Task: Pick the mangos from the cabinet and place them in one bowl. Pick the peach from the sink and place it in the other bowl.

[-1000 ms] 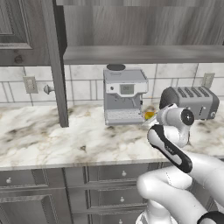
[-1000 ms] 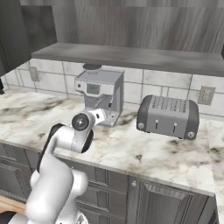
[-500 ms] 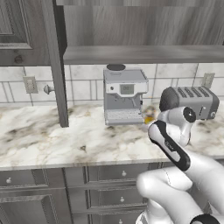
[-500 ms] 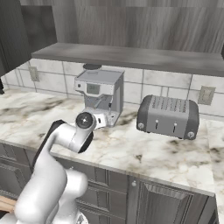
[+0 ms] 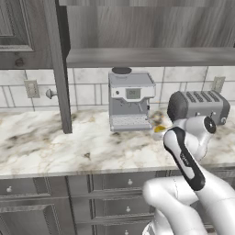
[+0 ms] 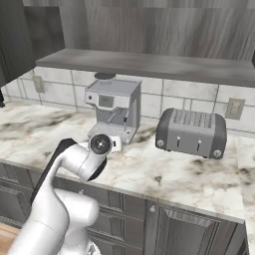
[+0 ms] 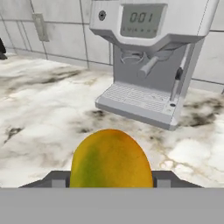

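We have one yellow-green mango (image 7: pixel 111 158) clamped in our closed jaws, held low over the desk (image 5: pixel 55 147) before the coffee machine (image 5: pixel 131 101), so its bowl, the second mango and the peach all remain.

One mango (image 7: pixel 111 159), one coffee machine (image 5: pixel 131 102), one toaster (image 6: pixel 191 132)

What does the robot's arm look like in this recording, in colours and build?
The arm is glossy white with rounded, tube-like links. A black band with small pale lettering runs along one link, and a round dark joint cap with a grey centre sits on the joint above it. No loose cables show. Dark grey gripper finger parts edge the hand view.
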